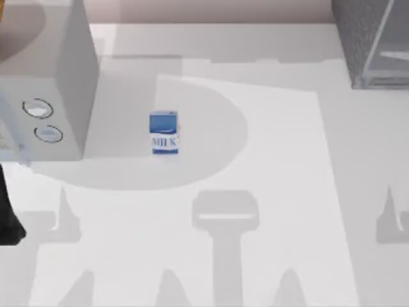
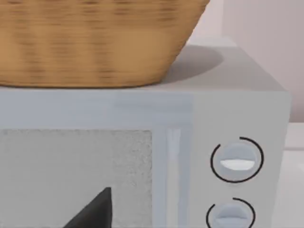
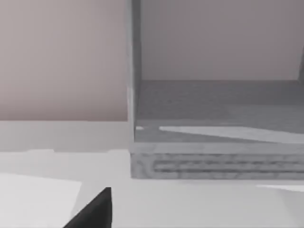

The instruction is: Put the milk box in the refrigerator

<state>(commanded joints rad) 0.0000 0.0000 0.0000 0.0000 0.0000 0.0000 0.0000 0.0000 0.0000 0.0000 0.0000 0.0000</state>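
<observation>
1. Standing upright on the table [image 1: 268,192], the milk box [image 1: 164,132] is sitting left of centre, its white "MILK" band facing the camera above.
2. I am seeing the light grey box with two round dials [image 1: 54,83] just beside it at the table's left, apart from the carton; a woven basket [image 2: 95,42] is resting on top of that box.
3. I am seeing the refrigerator [image 1: 374,45] at the far right corner, well apart from the milk box, its dark speckled base and glassy panel facing my right wrist camera.
4. I am catching one dark fingertip [image 2: 95,211] of the left gripper before the dialled box, and one [image 3: 95,211] of the right gripper before the refrigerator; I cannot tell how wide either is.
</observation>
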